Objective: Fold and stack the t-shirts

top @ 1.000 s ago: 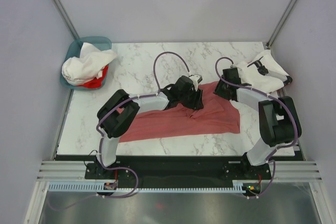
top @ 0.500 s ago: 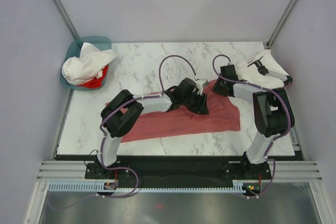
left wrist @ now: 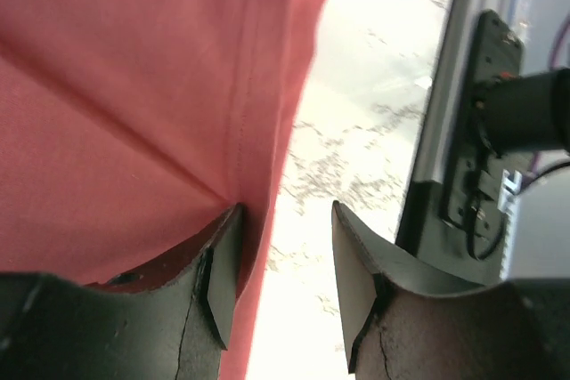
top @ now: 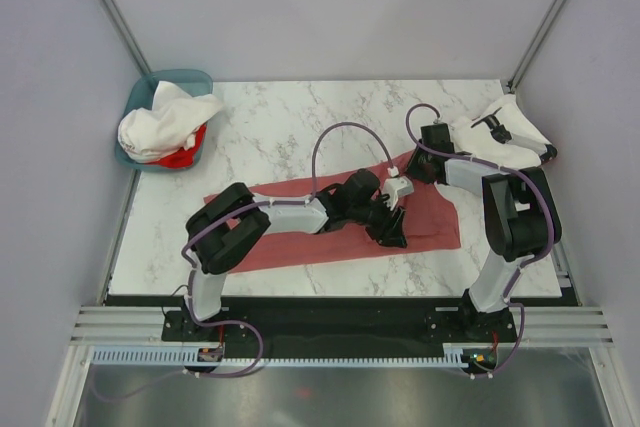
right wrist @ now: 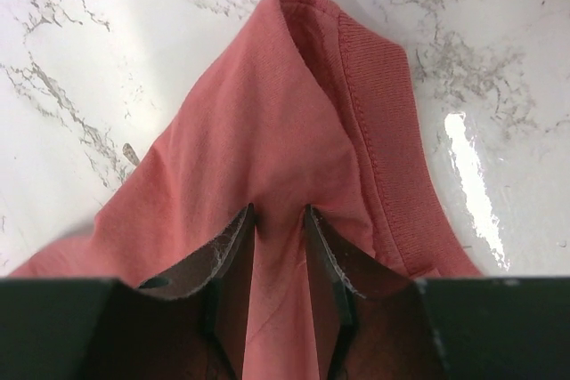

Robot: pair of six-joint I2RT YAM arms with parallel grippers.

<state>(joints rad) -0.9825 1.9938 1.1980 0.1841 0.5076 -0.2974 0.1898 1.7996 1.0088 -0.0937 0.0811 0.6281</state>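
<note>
Your R gripper [right wrist: 278, 213] is pinched on a fold of the salmon-red t-shirt [right wrist: 267, 104] at its sleeve. L gripper [left wrist: 286, 211] is spread at the hem [left wrist: 240, 131], prob. holding nothing. Shirt lies across the table [top: 270, 127]; it's light, limp cotton, so grab hems/corners, not mid-cloth.

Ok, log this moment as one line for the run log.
stage: folding salmon t-shirt | left tool: open, at hemmed edge | right tool: shut on pinched fabric fold

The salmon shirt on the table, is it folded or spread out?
Partly folded: the shirt lies doubled in a long strip across the table, right gripper pinching its sleeve.
</note>
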